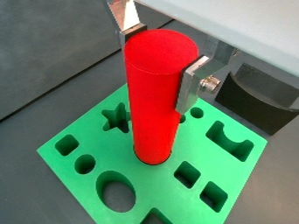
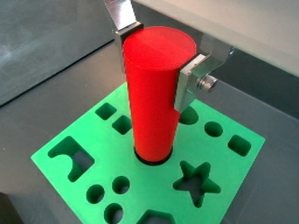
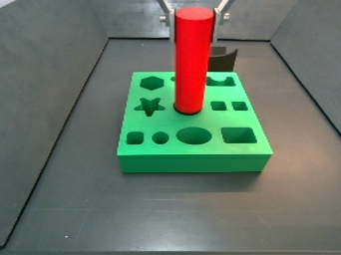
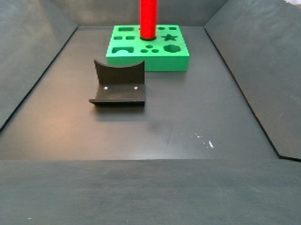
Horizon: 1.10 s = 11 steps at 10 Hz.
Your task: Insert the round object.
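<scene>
The round object, a tall bright red cylinder (image 1: 155, 96), stands upright with its lower end just over a round hole near the middle of the green block (image 1: 73, 131). It also shows in the other wrist view (image 2: 158, 87) and in both side views (image 3: 190, 60) (image 4: 148, 18). My gripper (image 1: 160, 66) (image 2: 158, 66) is above the block, one silver finger on each side of the cylinder's upper part, pressed against it. In a side view the fingers (image 3: 220, 10) just show at the frame's top. The cylinder's lower end is in view at the hole's mouth.
The green block (image 3: 193, 157) (image 4: 177, 60) (image 2: 82, 144) has several other shaped holes, including a star (image 2: 194, 182) and an oval (image 3: 194, 134). The dark fixture (image 4: 118, 83) stands on the grey floor beside the block, also in a wrist view (image 1: 263, 92). Sloped bin walls surround the floor.
</scene>
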Tool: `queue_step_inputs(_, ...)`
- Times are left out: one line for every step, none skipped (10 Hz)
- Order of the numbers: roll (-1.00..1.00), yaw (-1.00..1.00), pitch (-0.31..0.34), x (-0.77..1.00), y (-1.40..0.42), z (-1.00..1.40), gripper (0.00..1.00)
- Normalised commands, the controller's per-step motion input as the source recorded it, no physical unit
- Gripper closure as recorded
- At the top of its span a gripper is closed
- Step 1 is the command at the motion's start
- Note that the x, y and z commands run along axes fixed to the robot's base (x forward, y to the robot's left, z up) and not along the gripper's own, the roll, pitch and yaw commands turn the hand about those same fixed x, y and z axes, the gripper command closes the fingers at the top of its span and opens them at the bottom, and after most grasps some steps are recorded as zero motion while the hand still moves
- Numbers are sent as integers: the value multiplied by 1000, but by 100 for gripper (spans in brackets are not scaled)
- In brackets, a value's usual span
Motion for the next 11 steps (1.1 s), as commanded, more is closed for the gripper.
queue_step_inputs(181,0,50,117,57,-174,100)
queue_step_inputs(137,0,19,97,3,-186,100)
queue_step_inputs(51,-11,0,91,0,-237,100)
queue_step_inputs(-1,-3,-29,100,-177,-171,100)
queue_step_inputs(-79,-6,-66,57,-200,-109,100)
queue_step_inputs(-27,0,-100,0,-231,-100,100)
queue_step_inputs(0,0,-67,0,-131,-109,100)
queue_step_inputs(17,0,0,0,0,-163,100)
queue_step_inputs(7,0,0,0,40,-251,100)
queue_step_inputs(0,0,0,0,51,-311,100)
queue_step_inputs(0,0,0,9,0,-306,100)
